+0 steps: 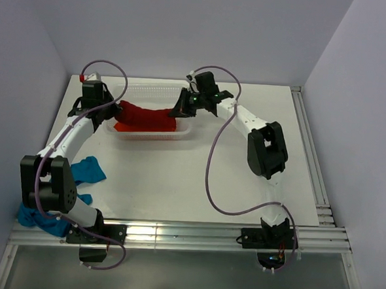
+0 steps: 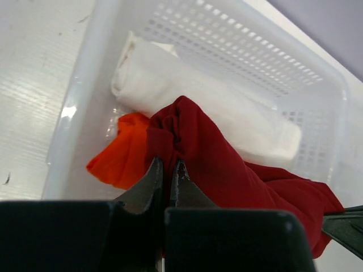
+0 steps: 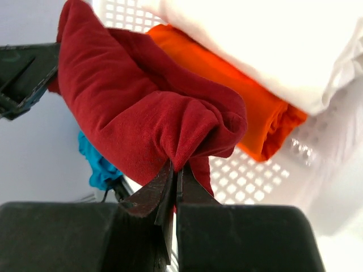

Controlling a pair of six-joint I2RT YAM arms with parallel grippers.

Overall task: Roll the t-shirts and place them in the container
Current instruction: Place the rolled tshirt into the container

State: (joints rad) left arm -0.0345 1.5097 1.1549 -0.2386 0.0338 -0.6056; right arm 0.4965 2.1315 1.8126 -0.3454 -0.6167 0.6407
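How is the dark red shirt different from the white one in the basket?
The dark red shirt is pinched at each end by the left end effector and the right end effector; the white shirt is touched by neither. The white shirt lies as a neat roll inside the basket, while the dark red shirt sags between its two grips as a bunched, wrinkled bundle. Both are plain soft cloth.

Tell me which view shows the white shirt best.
Left wrist: the white shirt lies nearly whole in the basket. Right wrist crops it at the top edge, washed out; top view cannot tell it from the basket.
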